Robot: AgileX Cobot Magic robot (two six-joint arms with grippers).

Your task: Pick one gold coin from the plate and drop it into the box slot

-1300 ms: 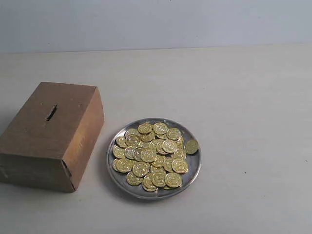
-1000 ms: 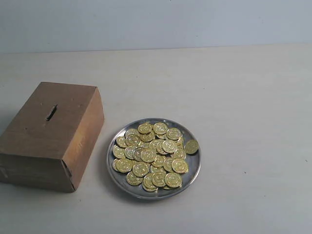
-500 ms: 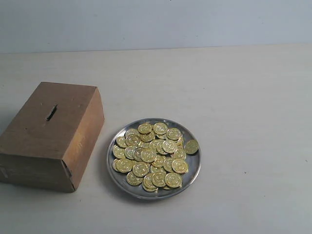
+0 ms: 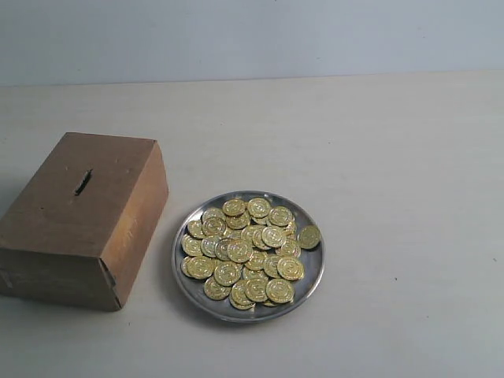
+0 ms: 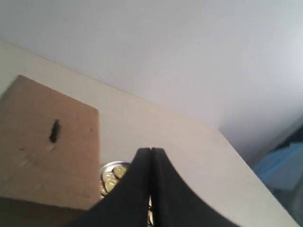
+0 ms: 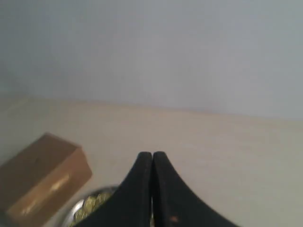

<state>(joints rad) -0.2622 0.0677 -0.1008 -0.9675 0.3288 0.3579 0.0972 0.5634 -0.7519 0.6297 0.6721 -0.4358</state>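
Observation:
A round silver plate [image 4: 309, 283] heaped with several gold coins [image 4: 241, 250] sits in the middle of the pale table. To its left stands the brown cardboard box [image 4: 55, 228], its dark slot [image 4: 83, 182] on top. Neither arm shows in the exterior view. In the left wrist view my left gripper [image 5: 150, 150] is shut and empty, above the box [image 5: 33, 146], slot [image 5: 54, 131] and plate's edge [image 5: 110, 165]. My right gripper [image 6: 152, 154] is shut and empty too, with the box [image 6: 40, 182] and coins [image 6: 90, 205] below it.
The pale table [image 4: 394, 157] runs wide to the right of and behind the plate. A plain grey wall [image 4: 252, 35] stands at the back. A blue object [image 5: 284, 165] lies beyond the table's edge in the left wrist view.

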